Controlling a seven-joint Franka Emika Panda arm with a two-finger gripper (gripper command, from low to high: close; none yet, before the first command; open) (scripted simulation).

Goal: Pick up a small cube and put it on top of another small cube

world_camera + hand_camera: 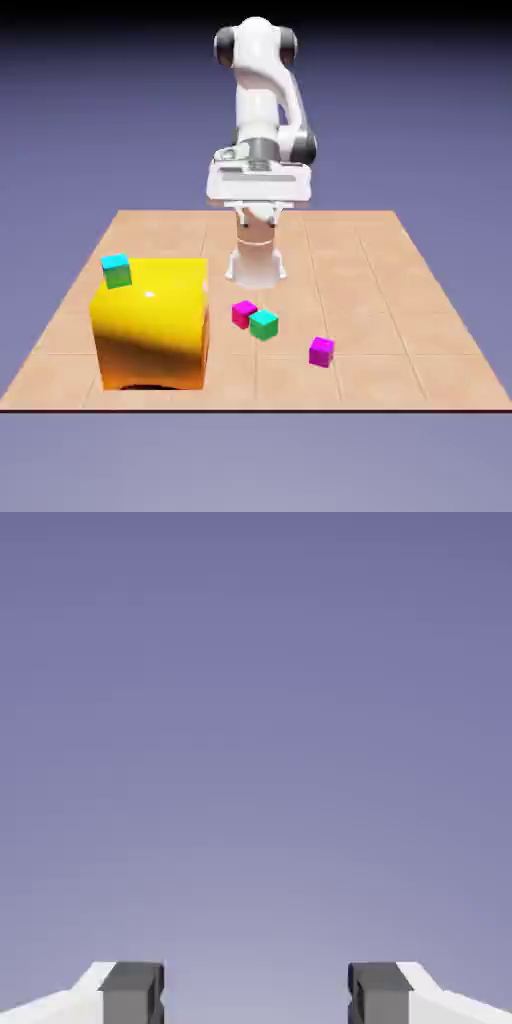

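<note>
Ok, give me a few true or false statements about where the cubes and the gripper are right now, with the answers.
1. A tiny cyan-topped green cube sits on the big yellow block. True.
2. The gripper is shut on the tiny cube with the magenta top and crimson-red sides. False: in the hand view its fingers stand apart with nothing between them, and that cube lies on the tan tiled table.
3. The crimson-sided cube touches or nearly touches a small teal-topped green cube. True.
4. The magenta cube with purple sides is stacked on another cube. False: it lies alone on the table, toward the exterior view's right.
5. The hand view shows the yellow block. False: only the blue-violet backdrop.
</note>
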